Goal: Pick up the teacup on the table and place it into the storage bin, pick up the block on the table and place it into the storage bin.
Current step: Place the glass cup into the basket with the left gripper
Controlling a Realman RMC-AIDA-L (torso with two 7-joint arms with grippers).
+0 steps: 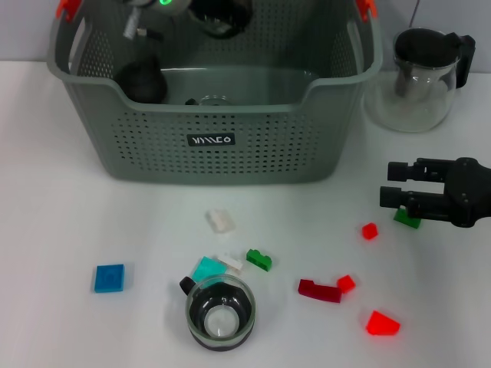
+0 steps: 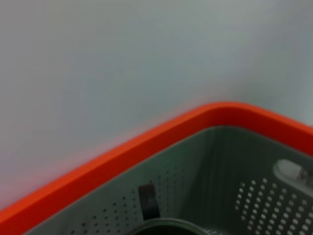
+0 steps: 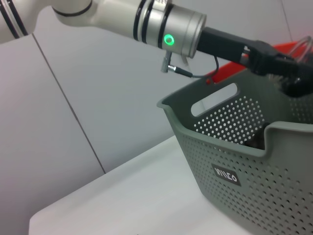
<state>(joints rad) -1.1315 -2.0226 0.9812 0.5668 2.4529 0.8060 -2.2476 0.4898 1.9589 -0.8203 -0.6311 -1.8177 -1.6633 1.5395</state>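
Note:
The storage bin stands at the back of the table. My left gripper reaches in over the bin's back part, shut on a dark-banded glass teacup; the cup's rim shows in the left wrist view. A second teacup, glass with a black band and handle, stands upright near the table's front edge. Blocks lie scattered: a blue block, a white block, a green block, and several red ones. My right gripper hovers open at the right, above another green block.
A glass teapot with a black lid stands right of the bin. A dark round object and a glass rim lie inside the bin. The bin's orange rim and its wall are close to the wrist cameras.

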